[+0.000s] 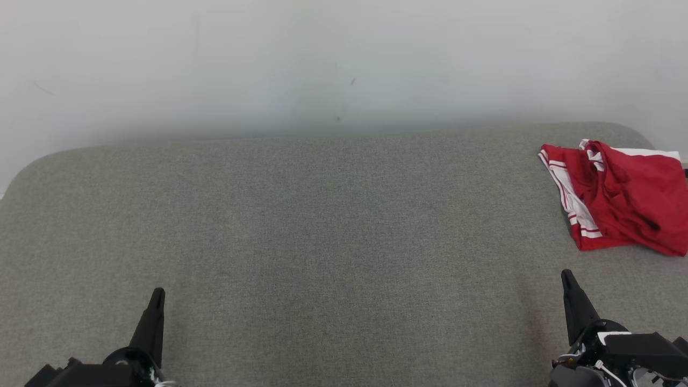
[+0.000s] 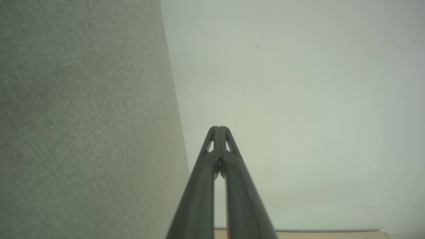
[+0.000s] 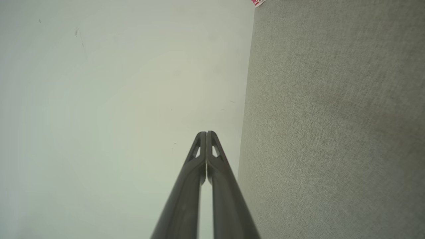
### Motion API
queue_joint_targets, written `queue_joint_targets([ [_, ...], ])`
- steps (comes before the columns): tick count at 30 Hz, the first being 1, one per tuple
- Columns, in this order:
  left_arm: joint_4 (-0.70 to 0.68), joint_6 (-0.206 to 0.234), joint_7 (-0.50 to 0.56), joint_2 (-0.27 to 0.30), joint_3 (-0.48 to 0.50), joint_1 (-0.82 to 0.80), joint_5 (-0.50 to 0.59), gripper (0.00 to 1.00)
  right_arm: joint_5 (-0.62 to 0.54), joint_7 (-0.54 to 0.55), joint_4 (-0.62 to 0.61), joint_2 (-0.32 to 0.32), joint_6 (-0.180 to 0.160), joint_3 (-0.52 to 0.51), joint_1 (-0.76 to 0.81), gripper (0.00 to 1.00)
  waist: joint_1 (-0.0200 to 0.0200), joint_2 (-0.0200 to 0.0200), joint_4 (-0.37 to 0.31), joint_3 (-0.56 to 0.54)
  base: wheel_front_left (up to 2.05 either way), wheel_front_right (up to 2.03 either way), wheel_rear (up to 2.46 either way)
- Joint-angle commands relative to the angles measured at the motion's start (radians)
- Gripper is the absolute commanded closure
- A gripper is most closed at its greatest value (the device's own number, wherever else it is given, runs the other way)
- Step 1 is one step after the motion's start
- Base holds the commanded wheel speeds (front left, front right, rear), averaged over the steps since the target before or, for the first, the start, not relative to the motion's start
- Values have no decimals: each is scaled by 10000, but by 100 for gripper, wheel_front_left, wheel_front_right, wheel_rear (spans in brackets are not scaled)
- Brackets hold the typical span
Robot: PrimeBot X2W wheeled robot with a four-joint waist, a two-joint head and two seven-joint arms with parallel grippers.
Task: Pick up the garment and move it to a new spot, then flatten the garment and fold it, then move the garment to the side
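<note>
While the crumpled red-and-white garment [image 1: 618, 201] lies far right on the grey fabric worktop [image 1: 322, 242], both grippers rest empty; left gripper [image 2: 218, 127] and right gripper [image 3: 206, 132] fingers clenched.

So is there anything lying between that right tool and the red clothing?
No. In the head view, only bare grey fabric surface separates the right tool from the crumpled red garment.

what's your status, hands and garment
Left hand shut, empty, low left. Right hand shut, empty, low right. Red garment crumpled at far right of the grey surface, untouched. Nothing between right hand and garment.
</note>
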Motion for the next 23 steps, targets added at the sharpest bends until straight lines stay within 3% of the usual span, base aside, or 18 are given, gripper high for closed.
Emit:
queue_joint_targets([
  [1, 18, -6, 34, -8, 29, -104, -42, 100, 14, 27, -23, 22, -21, -21, -69, 100, 0, -1, 0, 0, 0, 0, 0],
  [23, 17, -7, 33, -8, 27, -104, -43, 100, 15, 25, -23, 21, -21, -20, -67, 100, 0, -1, 0, 0, 0, 0, 0],
])
